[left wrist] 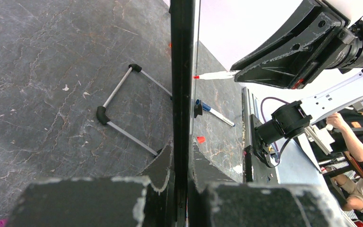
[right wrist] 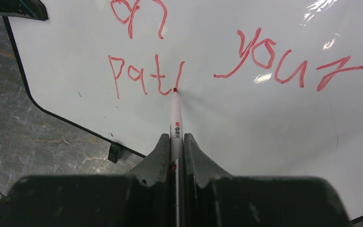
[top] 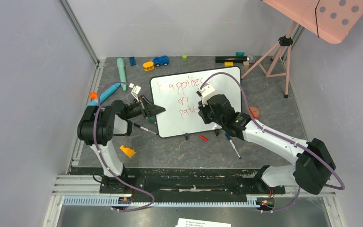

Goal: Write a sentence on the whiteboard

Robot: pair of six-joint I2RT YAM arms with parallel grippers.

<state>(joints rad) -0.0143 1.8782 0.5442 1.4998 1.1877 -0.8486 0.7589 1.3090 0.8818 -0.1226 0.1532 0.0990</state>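
Right wrist view shows the right end effector [right wrist: 175,142] squeezing a red marker [right wrist: 175,113] tight. The marker's tip touches the whiteboard [right wrist: 264,142] just after "pat" in the red sentence [right wrist: 158,75]. The word "on" sits above it. Left wrist view shows the left end effector [left wrist: 180,158] pinching the board's black rim. Top view shows the whiteboard on the dark tabletop [top: 179,151], between the two arms, with "happines" on its top line.
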